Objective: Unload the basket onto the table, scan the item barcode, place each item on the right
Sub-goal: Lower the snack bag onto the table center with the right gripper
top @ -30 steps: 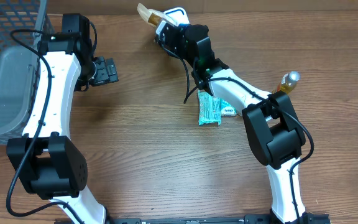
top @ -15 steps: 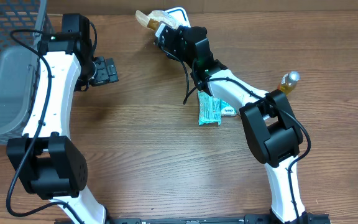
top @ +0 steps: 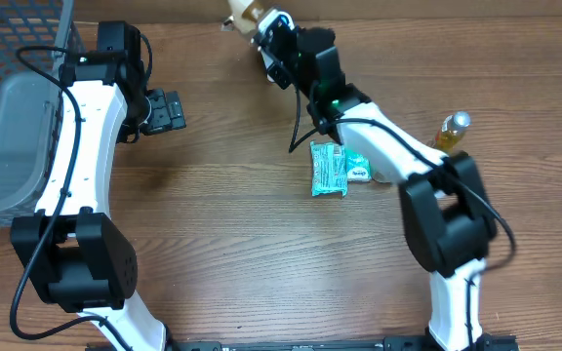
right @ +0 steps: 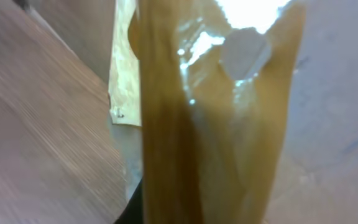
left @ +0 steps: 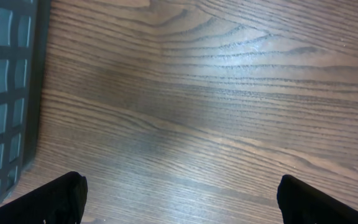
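The right end effector (top: 263, 23) is clamping down almost fully on the amber packet (top: 241, 12), and it is holding that packet up at the far edge of the tabletop (top: 242, 244), well beyond the teal packet (top: 328, 171) and a little to that packet's left in the overhead view. The amber packet is sticking out past the fingertips, away from the teal packet, with its long axis roughly continuing the line of the arm. In the right wrist view it is filling the frame as a glossy, translucent strip running top to bottom.

The left end effector (top: 161, 109) is gaping wide and gripping nothing. It is hovering over bare wood well to the left of the teal packet, close to the wire basket (top: 8, 39), so the right arm is the one carrying the task's thing.

The top of the overhead frame is cutting off the amber packet's far end. The right wrist view is sitting too close and too blurred to show any barcode, and the packet is hiding the fingers. The white scanner at the far edge is partly hidden behind the right end effector, so which way the packet needs turning is impossible to judge.
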`<state>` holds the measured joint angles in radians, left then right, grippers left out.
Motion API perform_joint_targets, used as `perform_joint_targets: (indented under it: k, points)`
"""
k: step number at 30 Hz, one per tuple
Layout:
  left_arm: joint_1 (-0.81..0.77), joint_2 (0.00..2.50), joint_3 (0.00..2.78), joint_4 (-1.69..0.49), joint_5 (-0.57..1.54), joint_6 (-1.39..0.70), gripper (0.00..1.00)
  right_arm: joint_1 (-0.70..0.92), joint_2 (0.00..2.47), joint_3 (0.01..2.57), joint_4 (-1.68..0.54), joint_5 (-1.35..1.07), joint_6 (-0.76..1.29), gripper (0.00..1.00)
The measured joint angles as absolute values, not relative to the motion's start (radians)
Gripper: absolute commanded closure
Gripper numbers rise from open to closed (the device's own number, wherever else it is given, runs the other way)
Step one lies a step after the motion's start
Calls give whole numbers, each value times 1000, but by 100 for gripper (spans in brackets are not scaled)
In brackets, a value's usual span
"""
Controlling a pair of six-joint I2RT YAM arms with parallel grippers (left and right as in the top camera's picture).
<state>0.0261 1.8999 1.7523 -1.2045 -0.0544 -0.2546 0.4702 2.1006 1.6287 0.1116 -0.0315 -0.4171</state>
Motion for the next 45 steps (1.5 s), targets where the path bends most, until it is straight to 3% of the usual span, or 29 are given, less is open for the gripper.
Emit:
perform_joint_targets:
  k: [8, 13, 17, 18, 20, 23, 45]
  points:
    - [26, 1900, 1752, -1205, -54, -255, 1, 469, 1888, 1646, -412, -213, -26, 88]
    - [26, 1900, 1752, -1205, -55, -255, 0, 472, 1921, 1645, -734, -356, 127, 84]
    - [26, 1900, 1752, -1205, -55, -255, 0, 473, 1972, 1641, -846, -379, 171, 80]
    - [26, 1900, 1753, -1205, -55, -255, 0, 472, 1981, 1641, -852, -374, 181, 74]
    - [26, 1900, 1752, -1205, -55, -255, 1, 471, 1991, 1641, -859, -351, 191, 39]
    - [26, 1900, 1753, -1205, -55, -255, 0, 469, 1991, 1641, -850, -317, 199, 0]
    - [26, 1900, 1752, -1205, -55, -255, 0, 458, 1882, 1672, -866, -21, 206, 0]
